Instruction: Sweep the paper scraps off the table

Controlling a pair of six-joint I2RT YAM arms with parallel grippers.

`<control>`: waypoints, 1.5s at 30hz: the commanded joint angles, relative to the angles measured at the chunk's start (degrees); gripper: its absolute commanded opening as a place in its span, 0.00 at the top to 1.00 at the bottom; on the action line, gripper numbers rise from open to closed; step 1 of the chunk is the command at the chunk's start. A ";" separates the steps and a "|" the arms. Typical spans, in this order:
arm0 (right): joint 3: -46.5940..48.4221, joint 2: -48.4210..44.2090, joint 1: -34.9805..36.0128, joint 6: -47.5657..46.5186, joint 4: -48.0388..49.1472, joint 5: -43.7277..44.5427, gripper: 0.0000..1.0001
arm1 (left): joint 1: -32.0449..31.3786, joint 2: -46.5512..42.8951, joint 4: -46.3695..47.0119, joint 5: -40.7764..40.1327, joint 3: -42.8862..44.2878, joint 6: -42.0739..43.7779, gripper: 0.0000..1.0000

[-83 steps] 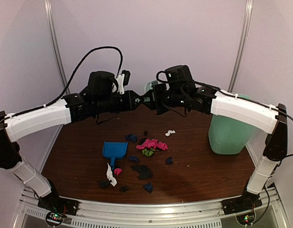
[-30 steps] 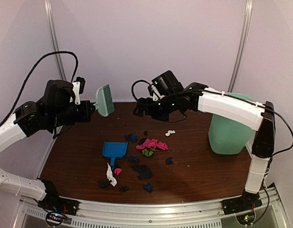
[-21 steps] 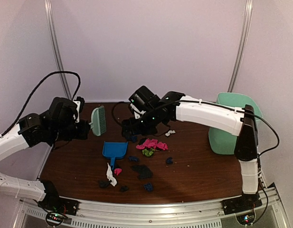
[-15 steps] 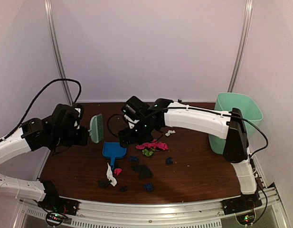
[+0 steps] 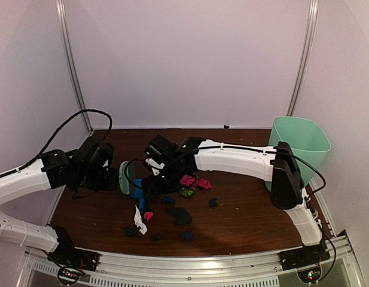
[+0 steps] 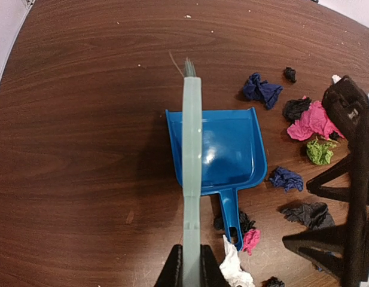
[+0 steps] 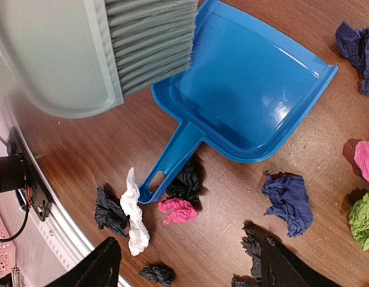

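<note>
At the desk, I've lowered left jaws clamping the brush and open, empty right jaws to the dustpan; sweeping next.

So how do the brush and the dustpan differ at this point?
The brush is mint-green, the dustpan blue. The brush is clamped on edge in the left gripper; the dustpan lies flat on the table, ungripped, the open right gripper near its handle. The brush has bristles; the dustpan is an empty scoop. Both look like smooth plastic.
</note>
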 commanded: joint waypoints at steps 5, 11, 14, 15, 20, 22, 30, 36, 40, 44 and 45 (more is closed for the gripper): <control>0.43 4.12 -4.03 6.71 3.35 3.63 0.36 | 0.37 0.43 0.17 0.53 1.93 -2.14 1.00; 4.71 8.53 -4.93 7.39 4.32 0.94 0.43 | 0.36 -0.18 -0.97 0.55 3.39 -2.14 1.00; 5.51 10.13 -5.51 9.13 6.30 -0.43 0.45 | 0.36 -0.77 -1.88 0.81 3.69 -2.58 1.00; 5.52 10.42 -5.71 9.66 6.98 -0.73 0.46 | 0.36 -0.93 -2.33 0.81 3.78 -2.81 1.00; 7.06 13.12 -6.01 11.10 8.17 -1.88 0.52 | 0.36 -2.42 -3.85 0.69 3.99 -3.59 1.00; 7.65 14.06 -6.02 11.30 8.48 -2.56 0.56 | 0.36 -3.08 -4.14 0.47 3.82 -3.80 1.00; 8.41 14.58 -6.09 11.17 10.08 -3.08 0.92 | 0.36 -4.25 -4.52 -0.21 2.75 -4.30 1.00; 8.29 13.26 -6.91 11.44 15.87 -7.57 1.00 | 0.36 -4.59 -4.63 -1.41 3.29 -3.54 1.00; 8.42 11.04 -7.60 13.30 21.52 -11.52 1.00 | 0.36 -4.55 -6.16 -2.77 5.18 -2.76 1.00; 8.51 8.26 -8.66 15.88 24.73 -13.25 1.00 | 0.36 -4.46 -8.26 -4.41 8.48 -1.75 1.00; 8.57 7.52 -8.99 16.44 25.22 -13.46 1.00 | 0.36 -4.38 -9.09 -4.93 9.51 -1.52 1.00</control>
